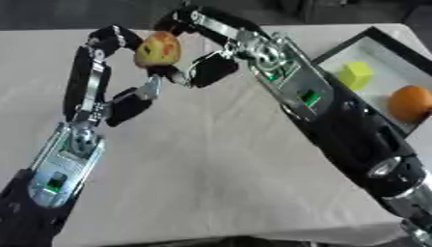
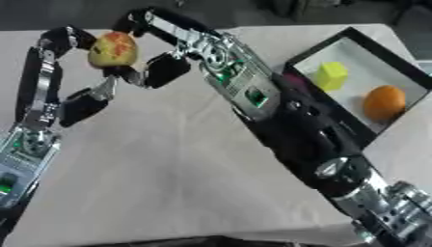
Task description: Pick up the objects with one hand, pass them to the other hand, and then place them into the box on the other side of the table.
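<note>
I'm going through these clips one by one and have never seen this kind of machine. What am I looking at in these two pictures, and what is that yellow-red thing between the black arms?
Both pictures come from one stereo camera in the robot's head, looking down at a table with a pale cloth, so they are nearly identical. The two black and silver limbs are the robot's arms, each ending in a hand with fingers. The left hand enters from the left, the right hand from the right. They meet at the far middle around an apple, yellow with red patches, held up off the cloth. Fingers of both hands curl around it, which looks like a handover. On the right lies a black-rimmed box holding a yellow block and an orange.
</note>
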You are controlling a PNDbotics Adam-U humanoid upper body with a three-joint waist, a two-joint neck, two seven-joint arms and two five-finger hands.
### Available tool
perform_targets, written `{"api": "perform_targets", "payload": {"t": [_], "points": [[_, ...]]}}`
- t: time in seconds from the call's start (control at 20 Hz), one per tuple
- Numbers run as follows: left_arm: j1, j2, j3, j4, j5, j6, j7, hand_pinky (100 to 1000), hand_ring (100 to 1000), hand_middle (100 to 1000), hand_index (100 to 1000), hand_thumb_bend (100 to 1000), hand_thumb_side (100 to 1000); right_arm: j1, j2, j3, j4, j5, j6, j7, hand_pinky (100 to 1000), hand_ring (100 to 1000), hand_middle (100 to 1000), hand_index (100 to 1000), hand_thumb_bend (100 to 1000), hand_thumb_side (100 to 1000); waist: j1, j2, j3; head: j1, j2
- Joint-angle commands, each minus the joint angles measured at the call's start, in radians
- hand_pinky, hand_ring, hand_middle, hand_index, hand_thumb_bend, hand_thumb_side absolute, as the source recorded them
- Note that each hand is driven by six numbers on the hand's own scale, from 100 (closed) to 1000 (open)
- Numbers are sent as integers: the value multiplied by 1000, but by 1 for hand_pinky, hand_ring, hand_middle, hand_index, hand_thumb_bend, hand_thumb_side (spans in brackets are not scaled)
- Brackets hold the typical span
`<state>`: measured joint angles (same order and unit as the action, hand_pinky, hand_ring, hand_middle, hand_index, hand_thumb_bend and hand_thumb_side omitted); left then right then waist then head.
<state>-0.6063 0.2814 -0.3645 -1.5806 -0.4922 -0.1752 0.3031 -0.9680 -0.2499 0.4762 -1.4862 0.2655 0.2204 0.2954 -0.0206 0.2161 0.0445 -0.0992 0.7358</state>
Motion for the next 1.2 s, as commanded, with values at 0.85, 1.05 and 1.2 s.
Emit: {"api": "perform_targets", "payload": {"t": [0.85,1.05,1.2], "points": [[-10,-11,10,29,20,36,-9,843,618,608,692,338,191,-9,-5,-12,-9,-120,17,-5,952,788,593,553,234,100,3,-15,-1,0,-16],[-6,-14,17,50,-4,100,-14,878,682,692,819,543,373,-5,-7,-17,-11,-131,26,-15,953,791,585,550,239,100,4,-15,-3,-1,-19],[-3,-15,22,64,-10,167,3,883,690,703,841,589,467,-2,-11,-22,-14,-138,33,-23,954,798,583,550,233,100,5,-16,-5,-1,-20]]}}
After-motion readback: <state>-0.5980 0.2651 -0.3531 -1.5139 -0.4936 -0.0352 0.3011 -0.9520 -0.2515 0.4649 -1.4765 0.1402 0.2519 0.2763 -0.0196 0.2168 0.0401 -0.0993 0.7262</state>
